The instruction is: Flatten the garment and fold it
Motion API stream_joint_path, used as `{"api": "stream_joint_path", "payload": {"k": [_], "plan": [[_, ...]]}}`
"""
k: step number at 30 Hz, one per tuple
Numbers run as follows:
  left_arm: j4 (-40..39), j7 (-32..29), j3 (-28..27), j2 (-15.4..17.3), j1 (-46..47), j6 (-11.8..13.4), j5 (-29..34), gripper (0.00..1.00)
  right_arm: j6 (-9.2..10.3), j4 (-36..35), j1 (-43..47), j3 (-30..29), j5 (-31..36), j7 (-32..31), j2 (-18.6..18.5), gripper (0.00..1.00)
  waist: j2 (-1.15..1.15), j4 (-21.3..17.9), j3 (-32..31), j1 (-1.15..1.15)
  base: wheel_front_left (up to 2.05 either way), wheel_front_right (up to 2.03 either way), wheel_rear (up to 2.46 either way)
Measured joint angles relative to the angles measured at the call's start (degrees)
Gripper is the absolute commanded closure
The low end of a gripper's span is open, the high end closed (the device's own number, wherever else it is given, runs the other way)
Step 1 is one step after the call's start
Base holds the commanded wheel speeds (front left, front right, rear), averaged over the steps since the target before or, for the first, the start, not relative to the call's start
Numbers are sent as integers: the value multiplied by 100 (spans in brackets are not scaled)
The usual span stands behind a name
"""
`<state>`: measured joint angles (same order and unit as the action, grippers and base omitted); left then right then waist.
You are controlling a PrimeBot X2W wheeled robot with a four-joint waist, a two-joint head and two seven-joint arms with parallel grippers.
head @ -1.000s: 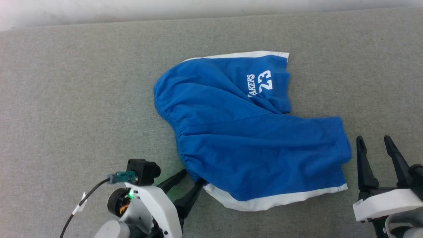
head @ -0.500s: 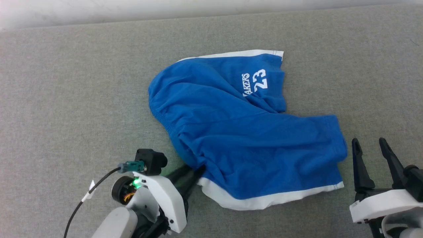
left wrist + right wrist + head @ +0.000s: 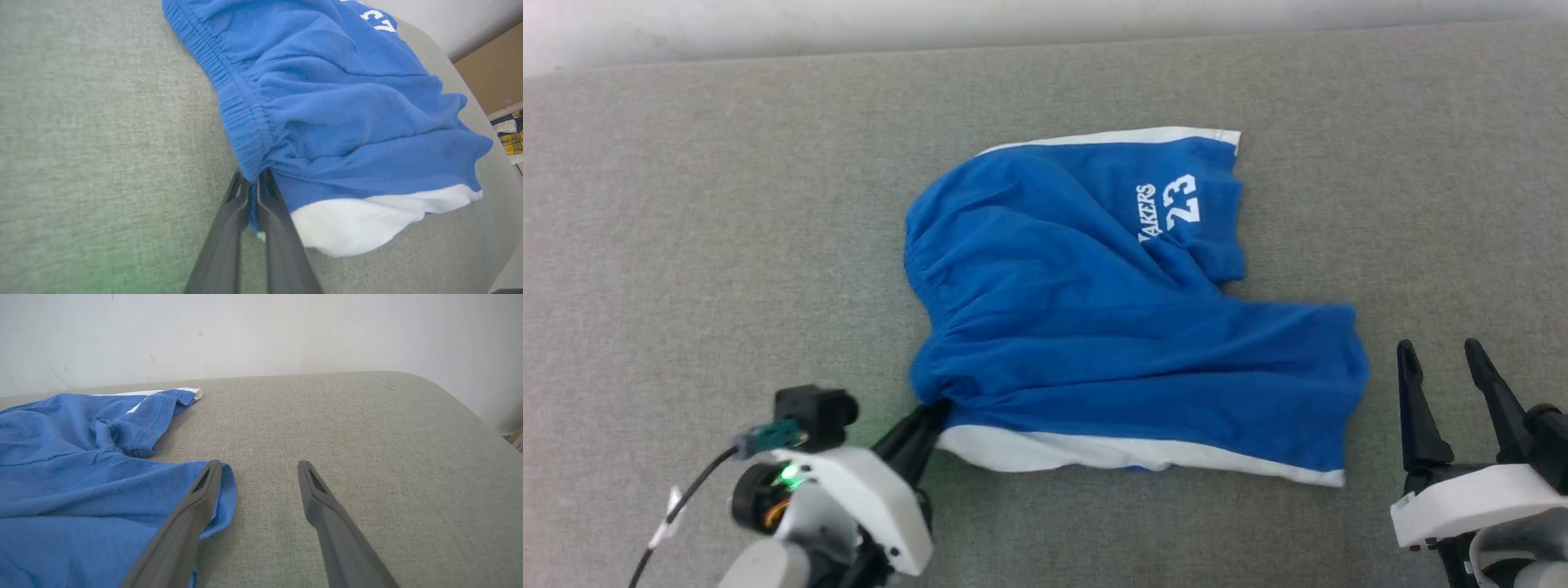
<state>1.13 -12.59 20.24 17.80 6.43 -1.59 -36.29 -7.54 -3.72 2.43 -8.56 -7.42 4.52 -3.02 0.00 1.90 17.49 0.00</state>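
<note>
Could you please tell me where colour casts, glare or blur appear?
Head view: soft even light, wall washed out at top left. Left wrist view: green cast on the grey surface beside the left gripper. Right wrist view: evenly lit, no glare.

In the head view the fingertips of the left claw point(image 3: 931, 412) are covered by the corner of the garment point(image 3: 1111, 327), and the first letter of its white print point(image 3: 1168, 208) is lost in a fold. The right claw point(image 3: 1441, 363) is cut off by the lower edge. In the left wrist view, a yellow checked item point(image 3: 512, 143) at the right edge cannot be identified.
</note>
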Motion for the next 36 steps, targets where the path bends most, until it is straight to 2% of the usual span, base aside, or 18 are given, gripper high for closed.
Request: {"api": "stream_joint_path", "payload": {"k": [3,9,11,19,24,36], "plan": [[-222,-37,-118,119,-247,154,-9,100,0,-4,2,51,9,-153,0,0,0,50,-23,0,0,0,0],[-522,-143,-158,156,-626,272,-164,100,0,13,79,297,-149,-648,-2,0,0,134,-39,0,0,0,0],[-544,-120,-149,146,-632,274,-164,100,0,4,152,437,-322,-918,1,0,0,155,-30,0,0,0,0],[-568,-99,-62,70,-611,271,-169,100,0,-474,436,767,-215,-2235,2,0,0,160,26,0,0,0,0],[-556,-73,-38,65,-566,267,-169,100,0,-792,654,892,-285,-2787,2,0,0,138,70,0,0,0,0],[-491,-41,3,45,-463,220,-198,100,-2,-709,734,859,-368,-2971,4,0,0,186,148,0,0,0,0]]}}
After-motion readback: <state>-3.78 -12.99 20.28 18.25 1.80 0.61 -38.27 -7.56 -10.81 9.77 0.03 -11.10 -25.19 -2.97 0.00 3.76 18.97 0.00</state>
